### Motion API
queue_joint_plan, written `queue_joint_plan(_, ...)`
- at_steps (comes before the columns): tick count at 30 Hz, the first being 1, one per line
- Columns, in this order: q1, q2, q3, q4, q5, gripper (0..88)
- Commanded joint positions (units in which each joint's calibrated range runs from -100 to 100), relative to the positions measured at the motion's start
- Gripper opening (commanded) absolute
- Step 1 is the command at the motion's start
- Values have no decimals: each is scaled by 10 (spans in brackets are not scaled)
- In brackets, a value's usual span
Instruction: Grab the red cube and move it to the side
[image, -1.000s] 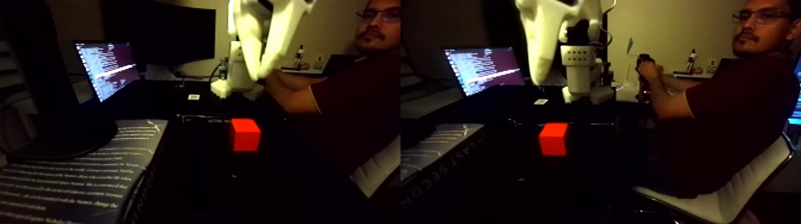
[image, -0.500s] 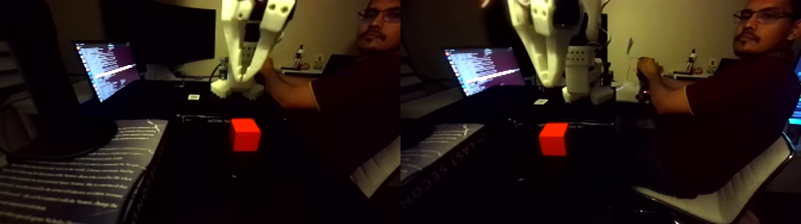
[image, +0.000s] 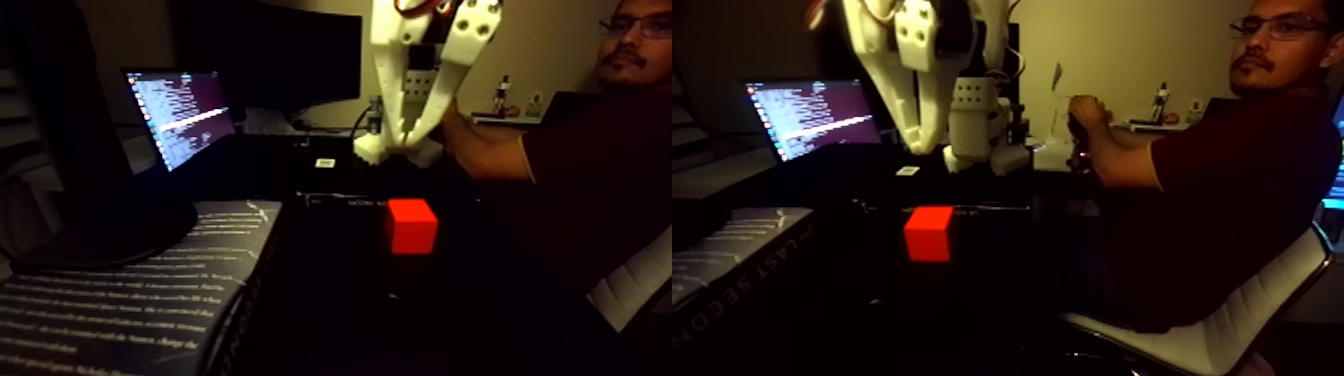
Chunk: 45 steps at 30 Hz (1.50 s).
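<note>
This fixed view is a wide picture made of two nearly equal halves. The red cube (image: 412, 226) sits on the dark table in the left half and appears again in the right half (image: 929, 233). My white gripper (image: 406, 140) hangs point-down above and slightly behind the cube, well clear of it. Its two fingers form a V with the tips drawn together and nothing between them. The right half shows the gripper (image: 921, 148) the same way.
A book with white lettering (image: 120, 290) lies at the front left, with a lit laptop screen (image: 180, 115) behind it. The arm's white base (image: 975, 125) stands behind the cube. A person (image: 1230, 170) sits at the right on a white chair (image: 1230, 325).
The gripper has turned from side-on to showing both fingers and has dropped a little toward the cube. The cube has not moved.
</note>
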Motion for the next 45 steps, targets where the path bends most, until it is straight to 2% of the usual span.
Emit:
queue_joint_plan(1, -1, 14, -24, -4, 0, 8)
queue_joint_plan(9, -4, 29, -51, -5, -12, 17)
queue_joint_plan(15, 0, 29, -47, -4, -6, 210)
queue_joint_plan(19, 5, 32, -42, 5, -6, 270)
queue_joint_plan(22, 8, 47, -14, 3, 9, 269)
queue_joint_plan(29, 39, 66, 6, -51, 11, 269)
queue_joint_plan(45, 34, 68, 74, -120, 20, 268)
